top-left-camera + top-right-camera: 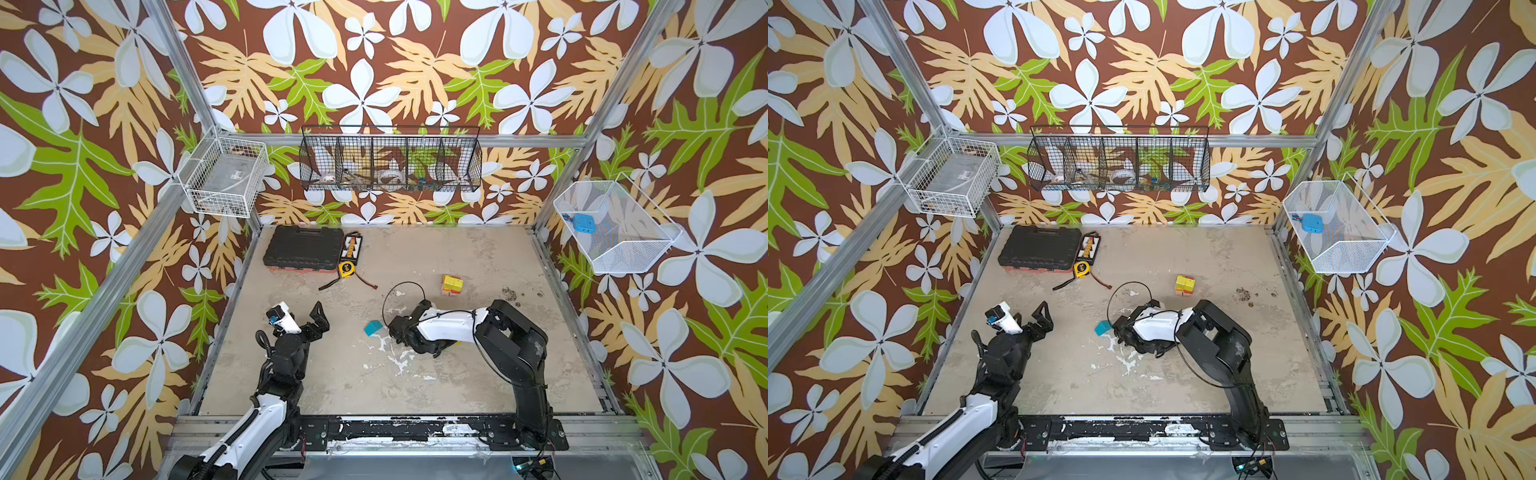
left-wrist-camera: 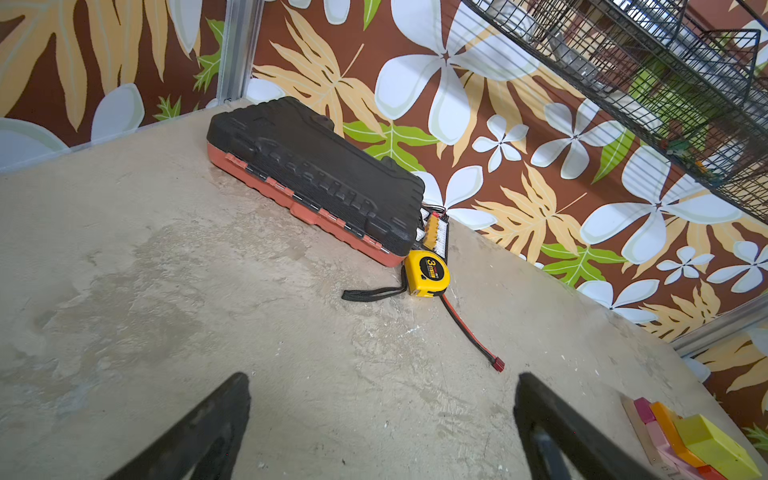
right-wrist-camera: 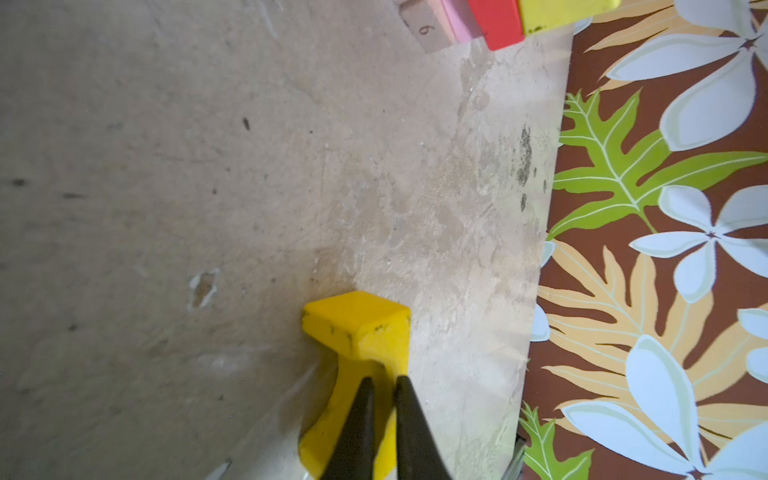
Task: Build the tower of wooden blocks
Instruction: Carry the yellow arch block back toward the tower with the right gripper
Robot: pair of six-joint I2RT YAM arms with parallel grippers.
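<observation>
- Looking down in both top views, you see a table [image 1: 332,386] [image 1: 1059,386] with a mottled beige, concrete-like top, scuffed with white chips near its middle.
- Around it you have walls papered in brown with big white flowers and green and tan leaves, framed by aluminium rails. A black wire basket [image 1: 390,158] hangs on the back wall.
- At 10 o'clock a ribbed black tool case [image 1: 303,249] with a red-orange underside lies flat, with a yellow tape measure [image 1: 345,269] just beside its corner.
- The tower [image 1: 452,285] [image 1: 1185,285] stands toward 2 o'clock from the middle. It is square-edged painted wood, tan and pink low down, red and orange above, with a yellow-green slab on top.
- A teal block [image 1: 372,328] lies alone at 8 o'clock from the tower, well apart from it.
- Your right gripper [image 3: 384,382] has its black fingers pinched nearly together on a thin part of a matte yellow block [image 3: 357,324] with worn edges. You cannot tell whether the block rests on the table or hangs just above it.
- Your left gripper [image 2: 380,384] hovers over bare table with its jaws spread wide.
</observation>
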